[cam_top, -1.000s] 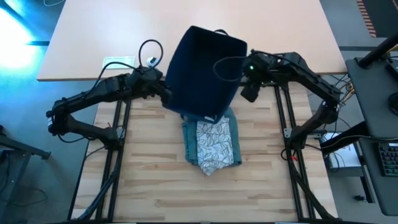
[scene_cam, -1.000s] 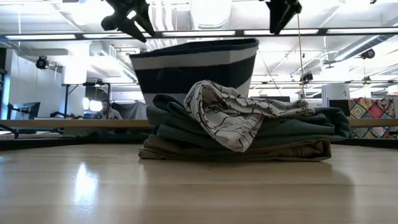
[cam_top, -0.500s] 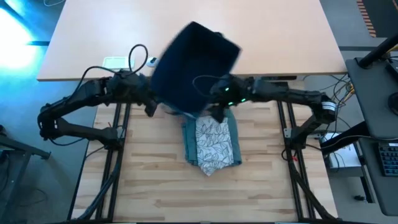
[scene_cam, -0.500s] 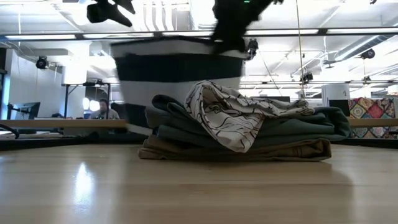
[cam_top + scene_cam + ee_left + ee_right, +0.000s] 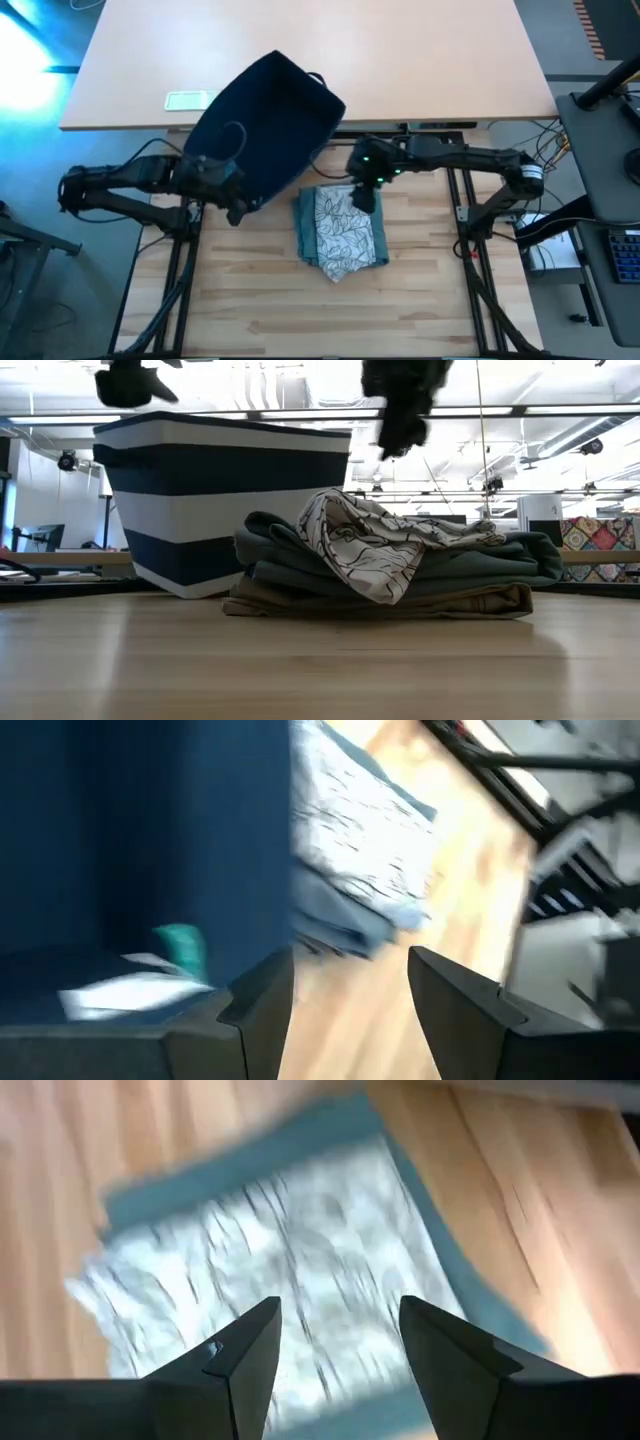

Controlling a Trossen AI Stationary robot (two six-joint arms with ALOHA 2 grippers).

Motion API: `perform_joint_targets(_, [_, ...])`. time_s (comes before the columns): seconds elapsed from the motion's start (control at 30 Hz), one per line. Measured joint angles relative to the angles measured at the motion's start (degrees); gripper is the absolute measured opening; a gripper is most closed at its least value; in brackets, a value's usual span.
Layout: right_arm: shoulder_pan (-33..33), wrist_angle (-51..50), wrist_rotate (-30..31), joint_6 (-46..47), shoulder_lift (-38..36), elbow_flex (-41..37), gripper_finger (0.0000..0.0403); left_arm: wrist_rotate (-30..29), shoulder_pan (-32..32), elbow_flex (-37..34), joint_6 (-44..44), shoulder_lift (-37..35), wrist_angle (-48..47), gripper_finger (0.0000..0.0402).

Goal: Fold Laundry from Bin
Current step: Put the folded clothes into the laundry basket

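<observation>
A stack of folded laundry (image 5: 340, 233) is seen lying on the pale wooden table (image 5: 260, 310), roughly at its middle. The right gripper (image 5: 364, 196) is held in the air just above the far end of the stack, touching nothing; in its wrist view the two dark fingers (image 5: 238, 1350) are spread apart with only cloth visible between them. The stack is made of soft, flat layers: a beige garment (image 5: 470, 602) at the bottom, a thick teal-green garment (image 5: 480, 565) above it, and on top a white cloth with a dark leaf-like print (image 5: 365, 545), rumpled and draped over the near edge.

The bin (image 5: 268, 120) is placed to the left of the stack and slightly farther back, with its near right corner just beside the cloth. It is a boxy fabric container, navy-blue with broad white horizontal stripes (image 5: 200, 515) on its side, and in the overhead view it appears tilted, overhanging the table's far edge. The left gripper (image 5: 236, 205) is positioned at the bin's near left rim; in its wrist view the fingers (image 5: 262, 1000) are parted, with the bin's dark wall close beside one of them. Whether the rim is gripped cannot be told.

A small white flat device (image 5: 190, 99) lies on the farther desk, left of the bin.
</observation>
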Motion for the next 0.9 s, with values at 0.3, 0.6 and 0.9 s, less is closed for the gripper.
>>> perform_joint_targets(0.3, [0.0, -5.1, 4.5, 9.4, -8.6, -15.0, 0.0201, -8.5, -21.4, 2.9, -11.7, 4.2, 8.9, 0.0182])
perform_joint_targets(0.6, [2.1, 9.2, 2.2, 27.3, -17.9, -31.0, 0.0201, -24.1, -42.3, 1.4, -42.1, 14.6, 8.2, 0.0182])
perform_joint_targets(0.9, [9.8, 9.9, 4.9, 40.2, -21.8, -35.5, 0.0201, -35.3, -49.9, -3.9, -67.6, 27.4, 4.5, 0.0209])
